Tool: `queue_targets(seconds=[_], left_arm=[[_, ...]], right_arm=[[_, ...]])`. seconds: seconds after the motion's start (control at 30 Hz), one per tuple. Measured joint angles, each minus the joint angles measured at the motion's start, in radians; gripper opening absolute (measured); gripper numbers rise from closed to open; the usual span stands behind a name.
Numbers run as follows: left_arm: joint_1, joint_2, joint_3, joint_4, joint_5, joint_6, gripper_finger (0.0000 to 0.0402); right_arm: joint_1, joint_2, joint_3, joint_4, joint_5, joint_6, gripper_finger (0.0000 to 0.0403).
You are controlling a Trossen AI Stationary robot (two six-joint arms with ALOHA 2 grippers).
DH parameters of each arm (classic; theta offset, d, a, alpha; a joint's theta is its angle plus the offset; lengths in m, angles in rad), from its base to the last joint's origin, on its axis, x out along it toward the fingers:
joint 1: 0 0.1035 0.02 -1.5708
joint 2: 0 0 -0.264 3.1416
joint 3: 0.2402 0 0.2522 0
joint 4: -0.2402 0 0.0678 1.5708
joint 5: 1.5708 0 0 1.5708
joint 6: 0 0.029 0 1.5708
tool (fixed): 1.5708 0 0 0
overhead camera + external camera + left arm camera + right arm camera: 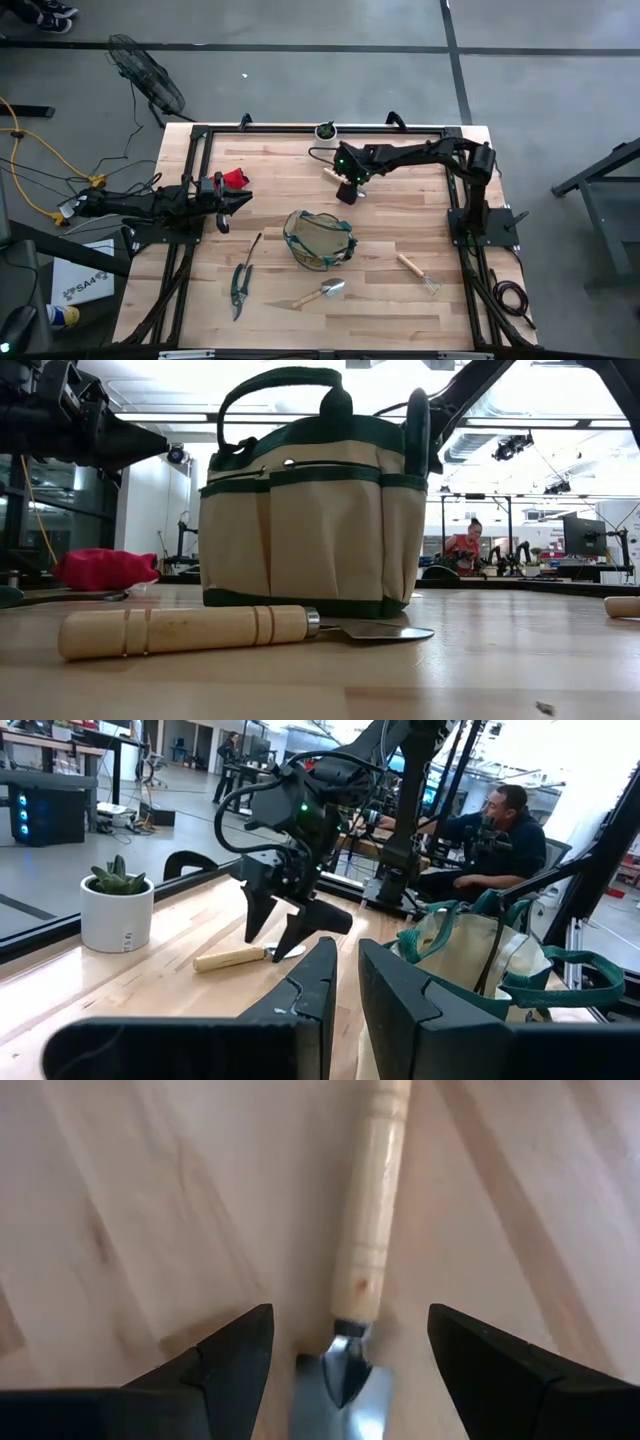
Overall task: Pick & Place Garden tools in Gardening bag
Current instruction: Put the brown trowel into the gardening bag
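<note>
Right gripper [345, 1355]: jaws wide, empty, straddling the trowel [368, 1230] near frame top, centre | left gripper [222, 205]: fingers nearly together, empty, parked at left | bag [320, 238] mid-frame | risk: you're at the blade neck, so the trowel may tip or slip when lifted.

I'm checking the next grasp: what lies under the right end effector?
Beneath the open right end effector lies a wooden-handled trowel on the bare table, between the fingers, untouched. Its handle and blade neck show; the rest of the blade is cut off from view.
</note>
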Motion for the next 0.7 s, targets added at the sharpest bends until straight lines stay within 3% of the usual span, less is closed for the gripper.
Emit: queue_targets(seconds=[0.17, 0.7], left_arm=[[0.000, 0.000, 0.000, 0.000, -0.001, 0.000, 0.0045], [0.000, 0.000, 0.000, 0.000, -0.001, 0.000, 0.0045]], right_arm=[[0.005, 0.000, 0.000, 0.014, 0.024, -0.001, 0.0249], [0.025, 0.049, 0.005, 0.013, 0.015, 0.007, 0.0149]])
